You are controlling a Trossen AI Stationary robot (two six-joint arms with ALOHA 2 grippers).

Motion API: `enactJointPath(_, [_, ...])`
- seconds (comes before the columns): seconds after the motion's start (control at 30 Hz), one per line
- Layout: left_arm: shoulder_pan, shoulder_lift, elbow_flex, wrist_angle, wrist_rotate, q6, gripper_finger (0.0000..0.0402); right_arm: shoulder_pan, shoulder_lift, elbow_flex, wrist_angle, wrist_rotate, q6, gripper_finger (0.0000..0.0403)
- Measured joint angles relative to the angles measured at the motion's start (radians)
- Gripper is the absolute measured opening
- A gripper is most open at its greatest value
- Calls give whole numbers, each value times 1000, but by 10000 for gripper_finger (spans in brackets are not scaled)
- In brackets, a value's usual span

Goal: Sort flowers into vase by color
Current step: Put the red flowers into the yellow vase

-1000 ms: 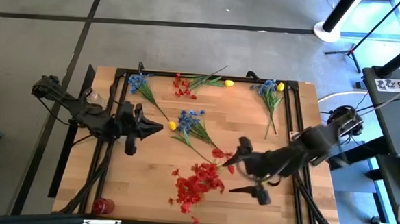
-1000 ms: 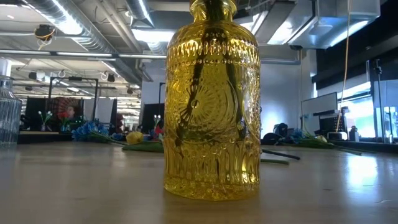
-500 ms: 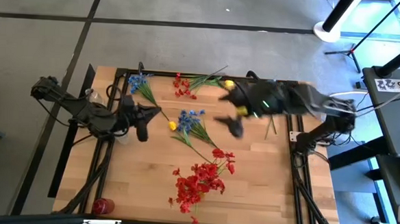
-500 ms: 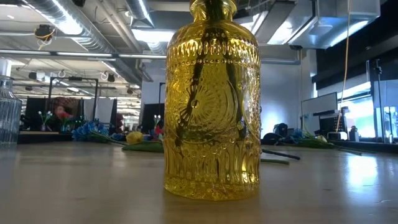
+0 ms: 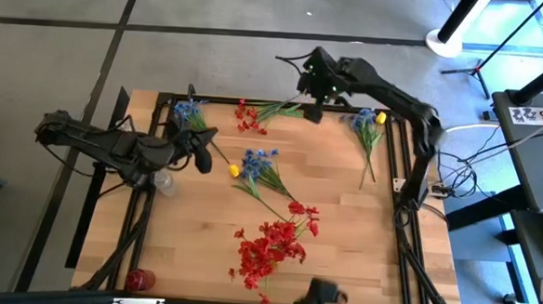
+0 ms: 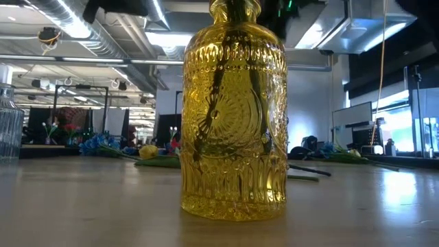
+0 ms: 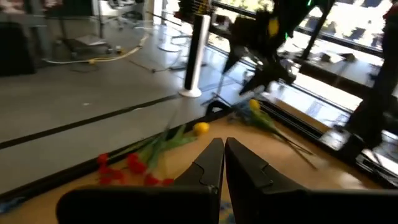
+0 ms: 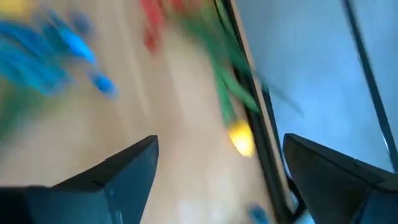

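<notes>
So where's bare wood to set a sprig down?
Free: the strip between the red flower pile and the table's right rail, and the stretch left of that pile. Crowded: the far edge and the centre around the blue sprig.

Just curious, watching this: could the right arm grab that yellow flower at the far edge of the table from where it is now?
Probably yes. The right gripper hangs open just above the yellow flower by the table's far edge, and nothing lies between them.
</notes>
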Motion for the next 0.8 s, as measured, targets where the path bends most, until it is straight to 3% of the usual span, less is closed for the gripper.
enactJointPath(0.2, [137, -2, 0, -34, 63, 64, 14, -168, 84, 0, -53, 48, -235, 288])
enactJointPath(0.37, [231, -2, 0, -50, 132, 83, 14, -290, 125, 0, 19, 104, -543, 253])
enactJointPath(0.53, [295, -2, 0, -48, 134, 114, 14, -363, 204, 1, 172, -7, -748, 232])
enactJointPath(0.8, [357, -2, 0, -42, 130, 75, 14, -352, 405, 1, 373, -151, -846, 207])
